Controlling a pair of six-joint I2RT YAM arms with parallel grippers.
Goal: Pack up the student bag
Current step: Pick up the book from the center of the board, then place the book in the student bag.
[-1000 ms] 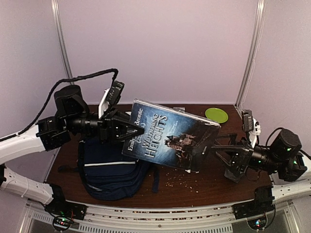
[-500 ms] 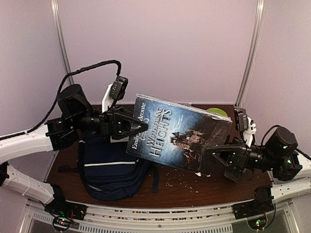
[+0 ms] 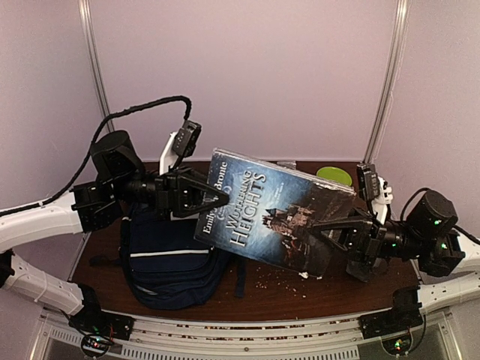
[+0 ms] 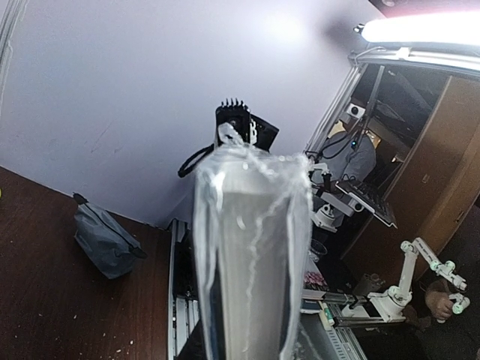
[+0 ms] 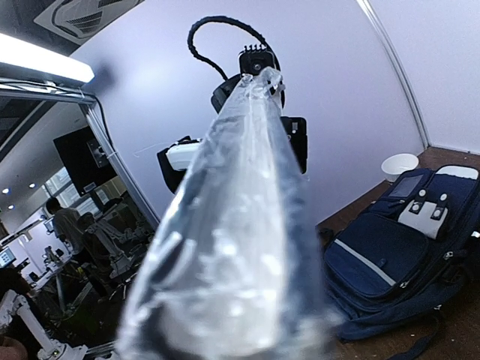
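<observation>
We have the left tool (image 3: 217, 199) clamped on the top edge of the plastic-wrapped book with the dark blue cover (image 3: 277, 217). The book hangs tilted in the air, clear of the dark wooden counter (image 3: 322, 289).

Below this tool, partly under its arm, lies the large navy-blue fabric student bag with white trim stripes (image 3: 169, 259). We cannot tell from here whether its main opening is unzipped.

Across the book, the right tool (image 3: 326, 225) is clamped on the opposite edge, so the two share the load. Beyond the right tool, a small round green disc (image 3: 334, 177) rests on the counter, out of our path.

To do this step well, we judge that both tools should travel together, at one pace and one tilt, so the book neither twists nor bows. The glossy film looks slippery, so we favour firm pinches and slow motion. We bring the top end down under the left tool first and aim it at the bag's mouth. We let go on the right only once the bag bears the weight.
</observation>
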